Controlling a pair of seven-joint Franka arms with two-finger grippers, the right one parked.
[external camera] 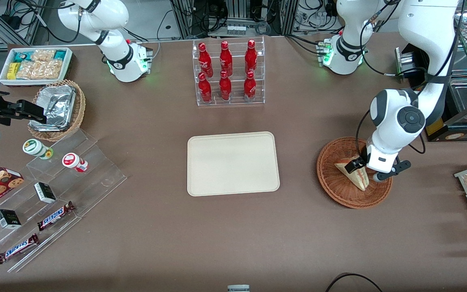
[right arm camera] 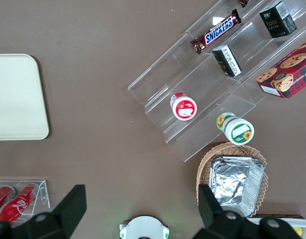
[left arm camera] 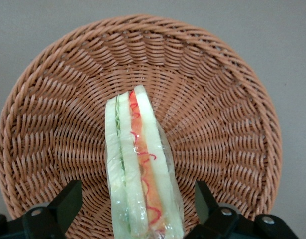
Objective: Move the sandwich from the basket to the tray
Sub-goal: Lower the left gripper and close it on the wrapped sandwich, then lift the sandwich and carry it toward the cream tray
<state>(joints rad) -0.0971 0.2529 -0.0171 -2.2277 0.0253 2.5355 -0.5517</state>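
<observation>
The left arm's gripper [left arm camera: 138, 209] is hanging low over the reddish-brown basket [external camera: 333, 180], toward the working arm's end of the table. Its two fingers [left arm camera: 68, 201] are standing spread apart, one on each side of the sandwich [left arm camera: 140, 169], and they are not touching it. The sandwich is lying inside the basket in a clear wrapping, and it is showing its edge with white bread, a green layer and a red-orange stripe. The cream tray [external camera: 232, 163] is lying flat in the middle of the table, well apart from the basket, with nothing on it. A clear rack of red bottles [external camera: 228, 72] is standing farther from the front camera than the tray.
</observation>
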